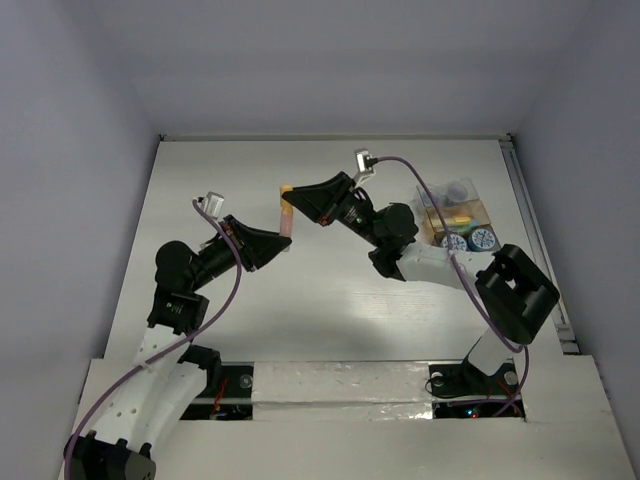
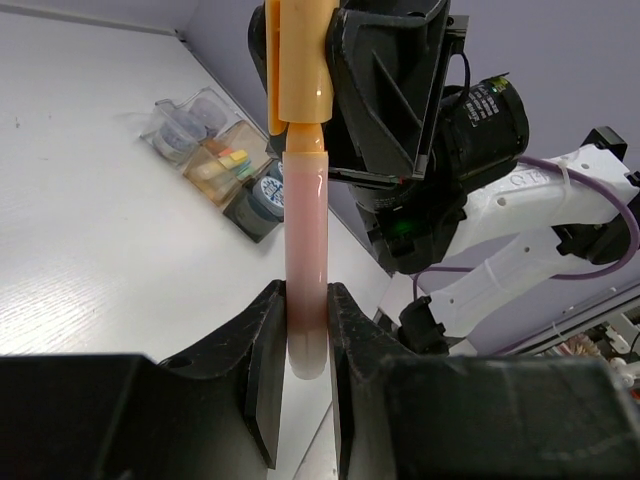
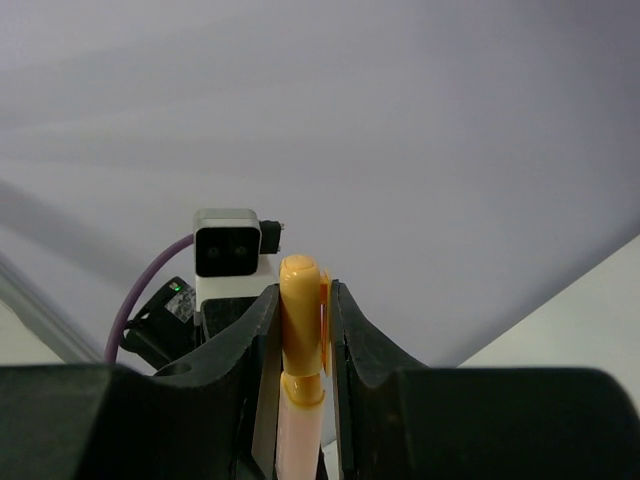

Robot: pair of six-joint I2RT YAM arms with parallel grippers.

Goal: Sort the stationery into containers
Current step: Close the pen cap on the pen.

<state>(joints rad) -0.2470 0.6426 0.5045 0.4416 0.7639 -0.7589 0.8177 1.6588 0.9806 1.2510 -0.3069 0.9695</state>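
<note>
A stubby pen (image 1: 287, 218) with a pale pink barrel and an orange cap hangs in the air between both arms, above the middle of the table. My left gripper (image 1: 283, 243) is shut on the barrel's lower end (image 2: 305, 300). My right gripper (image 1: 291, 194) is shut on the orange cap (image 3: 300, 310). In the left wrist view the right gripper (image 2: 385, 90) clamps the cap from the right. The containers (image 1: 478, 200) stand at the far right and hold blue-and-white tape rolls (image 1: 470, 240) and small coloured pieces (image 2: 232, 158).
The left arm's wrist camera (image 3: 228, 245) shows just behind the pen in the right wrist view. The right arm's purple cable (image 1: 430, 195) loops over the containers (image 2: 165, 135). White walls close the table at the back and on both sides.
</note>
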